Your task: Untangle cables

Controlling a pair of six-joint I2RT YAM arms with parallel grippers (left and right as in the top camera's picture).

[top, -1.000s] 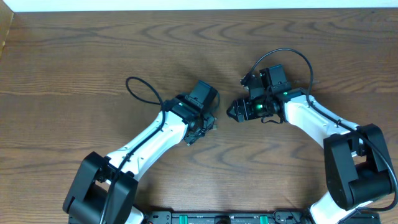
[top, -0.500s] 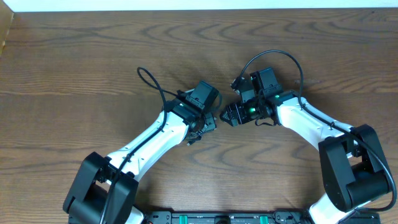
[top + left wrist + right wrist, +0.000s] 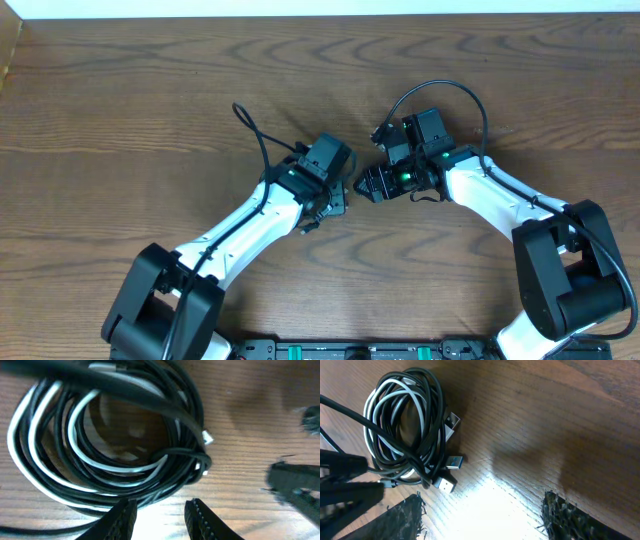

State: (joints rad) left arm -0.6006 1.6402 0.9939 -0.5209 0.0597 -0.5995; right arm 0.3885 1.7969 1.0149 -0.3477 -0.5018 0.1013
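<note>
White arms point(image 3: 250, 215), blk joints point(image 3: 565, 285), green LEDs point(image 3: 404, 177)

The cables point(image 3: 434, 400) lie flat on the wooden worktop point(image 3: 530, 420) as one round bundle, wound in many loops over one another and still tangled. Most strands are thin, glossy and black. A white cable point(image 3: 122, 468) runs several turns among them, showing on both the inner and the outer loops. One black strand crosses slantwise over the coil. At the bundle's edge three small plugs point(image 3: 454, 462) stick out close together onto bare worktop, one of them with a blue inside.
</note>
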